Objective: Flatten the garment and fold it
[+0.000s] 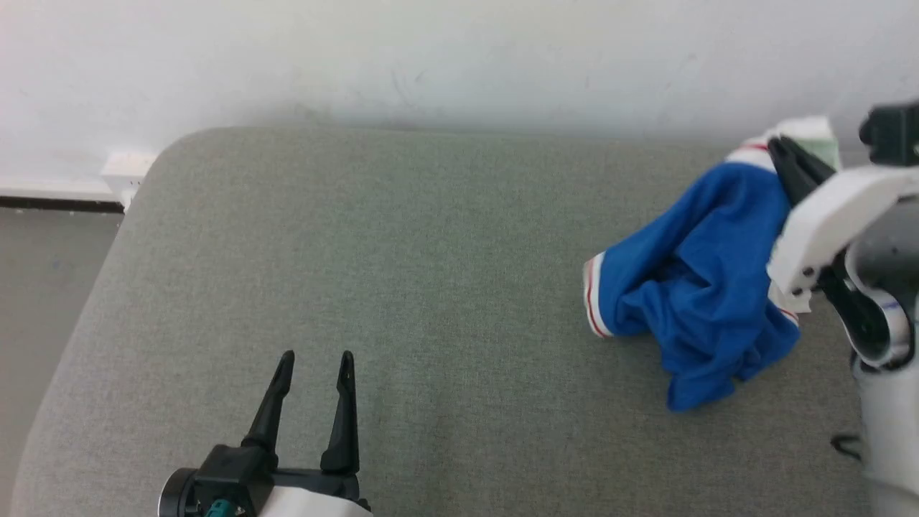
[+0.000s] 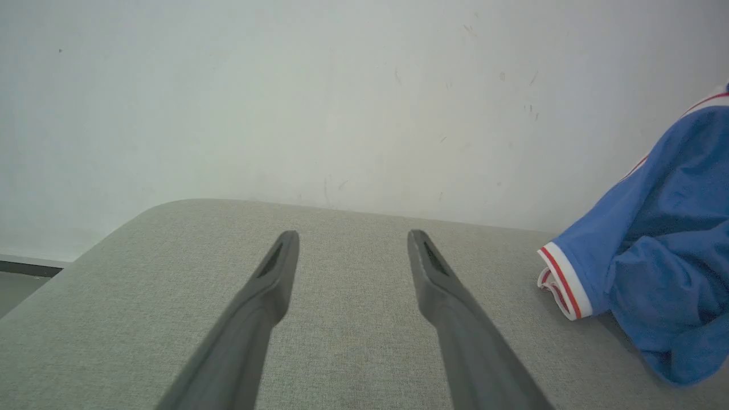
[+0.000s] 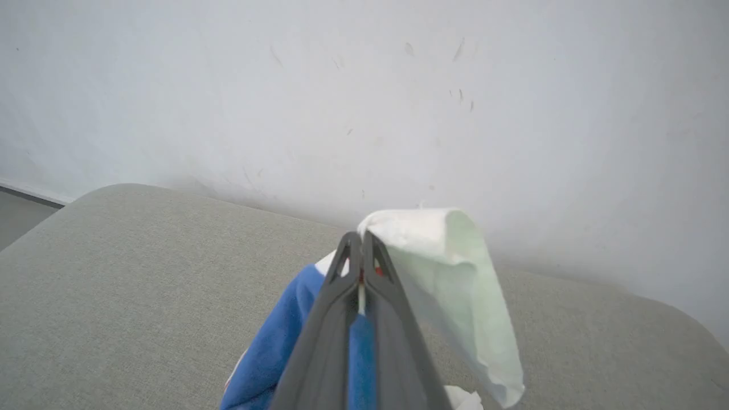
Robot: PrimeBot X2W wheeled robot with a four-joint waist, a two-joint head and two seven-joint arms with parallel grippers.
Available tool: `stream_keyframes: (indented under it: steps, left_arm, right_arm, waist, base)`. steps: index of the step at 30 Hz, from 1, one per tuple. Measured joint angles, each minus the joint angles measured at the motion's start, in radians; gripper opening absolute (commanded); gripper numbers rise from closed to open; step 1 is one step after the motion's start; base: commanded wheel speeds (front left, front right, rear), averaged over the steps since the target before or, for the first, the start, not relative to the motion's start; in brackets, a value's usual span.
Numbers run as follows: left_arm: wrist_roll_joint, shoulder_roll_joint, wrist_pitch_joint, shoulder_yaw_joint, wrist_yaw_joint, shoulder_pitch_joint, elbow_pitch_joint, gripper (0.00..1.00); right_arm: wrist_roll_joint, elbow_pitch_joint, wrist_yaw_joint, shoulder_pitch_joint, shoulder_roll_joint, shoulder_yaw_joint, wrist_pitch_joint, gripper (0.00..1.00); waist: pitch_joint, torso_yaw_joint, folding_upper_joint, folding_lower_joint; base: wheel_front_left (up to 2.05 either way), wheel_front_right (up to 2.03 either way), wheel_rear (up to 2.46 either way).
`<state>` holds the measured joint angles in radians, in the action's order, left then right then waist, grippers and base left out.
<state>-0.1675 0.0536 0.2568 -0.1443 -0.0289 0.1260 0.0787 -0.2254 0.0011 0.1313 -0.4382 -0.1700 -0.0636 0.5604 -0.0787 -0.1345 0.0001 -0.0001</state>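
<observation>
Most of the counter: open grey cloth running left of the garment out to a rounded far-left corner.
Far edge: behind the garment, close against the white wall.
Left edge: well left of the garment, dropping to grey floor.
Garment: a bunched blue heap toward the counter's right end, its lower folds resting on the cloth, a striped cuff facing left and its top held up.
Right end effector: above the garment, fingers pressed together on its white-and-red edging, with a white flap draped over the tips. The pale forearm reaches in from the garment's right.
Left end effector: well left of the garment and nearer than it, fingers spread and pointing at the wall, apart from the garment.
</observation>
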Motion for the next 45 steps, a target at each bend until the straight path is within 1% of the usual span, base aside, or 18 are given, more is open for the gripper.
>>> stream_keyframes:
  steps: [3, 7, 10, 14, 18, 23, 24, 25, 26, 28, 32, 35, 37, 39, 41, 45]
  left_arm:
    - [-0.001, -0.001, 0.0, 0.003, -0.002, 0.008, 0.0, 1.0]
    - [-0.009, -0.001, 0.0, 0.003, -0.003, 0.015, 0.0, 1.0]
    - [-0.016, -0.001, 0.0, -0.006, -0.003, 0.015, -0.004, 1.0]
    - [-0.019, -0.001, 0.0, -0.023, -0.003, 0.013, -0.018, 1.0]
    - [-0.027, -0.002, 0.0, -0.041, -0.001, 0.0, -0.035, 1.0]
    - [-0.028, -0.002, 0.0, -0.049, -0.001, -0.01, -0.052, 1.0]
    - [-0.029, -0.002, 0.0, -0.05, -0.001, -0.01, -0.055, 1.0]
    - [-0.03, -0.002, 0.0, -0.05, -0.001, -0.01, -0.057, 1.0]
    - [-0.033, -0.002, 0.0, -0.05, -0.001, -0.01, -0.058, 1.0]
    - [-0.035, -0.002, 0.0, -0.048, -0.001, -0.01, -0.059, 1.0]
    - [-0.035, -0.002, 0.0, -0.042, -0.002, -0.009, -0.059, 1.0]
    - [-0.035, -0.002, 0.0, -0.038, -0.004, -0.009, -0.055, 1.0]
    - [-0.035, -0.002, 0.0, -0.037, -0.004, -0.009, -0.046, 1.0]
    - [-0.032, -0.002, 0.0, -0.039, -0.008, -0.009, -0.035, 1.0]
    - [-0.026, -0.002, 0.0, -0.039, -0.008, -0.01, -0.027, 1.0]
    - [-0.024, -0.002, 0.0, -0.045, -0.007, -0.012, -0.017, 1.0]
  right_arm:
    - [0.005, -0.001, 0.0, -0.07, -0.004, 0.07, 0.003, 0.0]
    - [-0.004, 0.052, 0.0, -0.15, 0.039, 0.218, -0.001, 0.0]
    - [-0.022, 0.143, 0.0, -0.176, 0.082, 0.331, -0.022, 0.0]
    - [-0.027, 0.301, 0.0, -0.174, 0.109, 0.465, -0.071, 0.0]
    - [-0.061, 0.445, 0.0, -0.147, 0.116, 0.562, -0.107, 0.0]
    - [-0.135, 0.548, 0.0, -0.119, 0.117, 0.685, -0.133, 0.0]
    - [-0.155, 0.564, 0.0, -0.114, 0.117, 0.704, -0.128, 0.22]
    - [-0.175, 0.577, 0.0, -0.107, 0.117, 0.723, -0.116, 0.5]
    - [-0.202, 0.586, 0.0, -0.1, 0.117, 0.741, -0.103, 1.0]
    - [-0.255, 0.588, 0.0, -0.093, 0.118, 0.747, -0.099, 1.0]
    - [-0.304, 0.571, 0.0, -0.128, 0.119, 0.737, -0.103, 1.0]
    - [-0.311, 0.549, 0.0, -0.182, 0.12, 0.677, -0.114, 1.0]
    - [-0.29, 0.528, 0.0, -0.217, 0.114, 0.611, -0.134, 1.0]
    - [-0.246, 0.504, 0.0, -0.246, 0.087, 0.54, -0.151, 1.0]
    - [-0.194, 0.489, 0.0, -0.255, 0.04, 0.461, -0.159, 1.0]
    - [-0.11, 0.492, 0.0, -0.23, -0.049, 0.337, -0.099, 1.0]
  waist:
    - [0.021, 0.002, 0.0, 0.0]
    - [0.031, 0.001, 0.0, -0.0001]
    - [0.027, -0.01, 0.0, 0.0]
    - [0.02, -0.036, 0.0, 0.0]
    - [0.012, -0.074, -0.0001, 0.0001]
    - [0.0, -0.125, 0.0, 0.0001]
    - [-0.002, -0.133, 0.0, 0.0001]
    - [-0.004, -0.14, -0.0001, 0.0001]
    - [-0.006, -0.146, 0.0, 0.0001]
    - [-0.008, -0.151, -0.0001, 0.0002]
    - [-0.007, -0.135, 0.0, 0.0001]
    - [-0.001, -0.112, 0.0, 0.0001]
    - [0.002, -0.096, 0.0, 0.0001]
    - [0.001, -0.082, 0.0, 0.0001]
    - [-0.004, -0.074, 0.0, 0.0001]
    - [-0.027, -0.072, -0.0001, 0.0001]
  base:
    - [0.0, 0.0, 0.0]
    - [0.0, 0.0, 0.0]
    - [0.0, 0.0, 0.0]
    - [0.0, 0.0, 0.0]
    - [0.0, 0.0, 0.0]
    - [0.0, 0.0, 0.0]
    - [0.0, 0.0, 0.0]
    - [0.0, 0.0, 0.0]
    - [0.0, 0.0, 0.0]
    - [0.0, 0.0, 0.0]
    - [0.0, 0.0, 0.0]
    - [0.0, 0.0, 0.0]
    - [0.0, 0.0, 0.0]
    - [0.0, 0.0, 0.0]
    - [0.0, 0.0, 0.0]
    - [0.0, 0.0, 0.0]
